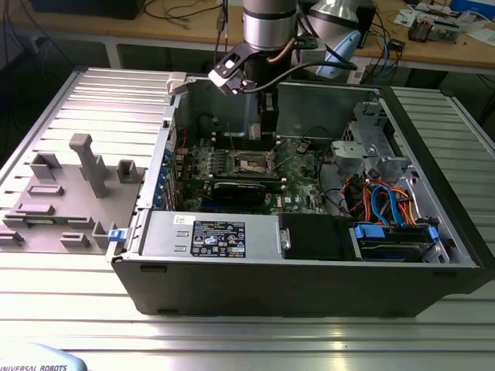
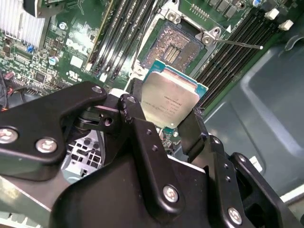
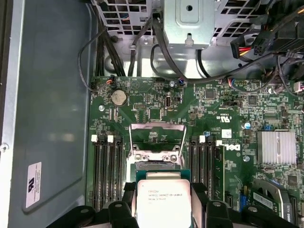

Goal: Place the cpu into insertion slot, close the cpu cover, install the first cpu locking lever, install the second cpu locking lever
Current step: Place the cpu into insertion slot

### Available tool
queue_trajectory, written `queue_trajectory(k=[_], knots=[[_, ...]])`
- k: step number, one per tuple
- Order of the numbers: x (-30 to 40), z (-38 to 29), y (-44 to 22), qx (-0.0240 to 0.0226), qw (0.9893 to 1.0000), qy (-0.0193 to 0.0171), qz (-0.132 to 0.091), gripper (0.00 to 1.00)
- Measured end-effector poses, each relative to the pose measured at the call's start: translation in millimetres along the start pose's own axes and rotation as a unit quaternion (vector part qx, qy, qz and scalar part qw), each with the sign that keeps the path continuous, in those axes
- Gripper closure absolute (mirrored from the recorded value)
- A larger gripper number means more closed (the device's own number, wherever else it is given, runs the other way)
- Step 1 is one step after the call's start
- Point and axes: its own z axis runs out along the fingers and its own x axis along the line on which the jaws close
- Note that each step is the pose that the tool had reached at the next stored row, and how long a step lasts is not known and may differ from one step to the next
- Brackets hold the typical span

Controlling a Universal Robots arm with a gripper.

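Silver-grey and flat, the cpu (image 2: 172,97) sits clamped in the gripper (image 2: 164,114), with the black jaws closed on two opposite edges and spread only as wide as the chip itself. In both wrist views its printed metal top faces the camera, and its green edge shows along one side.

The exterior view has the gripper (image 1: 267,127) hanging inside the open computer case (image 1: 309,286), which lies on a ribbed metal surface (image 1: 232,340), over the green board.

The insertion slot (image 2: 178,42) is bare, its dark field of contacts uncovered, and the chip is held near it but apart from it, not seated. In the first wrist view the cpu cover (image 3: 157,127) stands swung open behind the socket, between the banks of memory slots (image 3: 107,175). A thin locking lever (image 2: 240,44) juts out from one corner of the socket, released by the look of it.

Judging from this, the first step is in hand, which is placing the chip. Seating it would call for the chip's edges to be squared to the socket rim and its face kept level. The contact should be gentle, since the exposed contacts look easy to damage.
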Motion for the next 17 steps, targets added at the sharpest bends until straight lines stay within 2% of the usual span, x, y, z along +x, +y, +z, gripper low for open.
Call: queue_trajectory(k=[7, 15, 17], knots=[[0.1, 8.0, -1.8, -0.0030, 1.0000, -0.0002, 0.000, 0.46], [1.0, 27.8, -11.4, -0.0041, 1.0000, -0.0001, -0.003, 0.46], [1.0, 30.2, -12.0, -0.0043, 1.0000, -0.0001, -0.004, 0.46]])
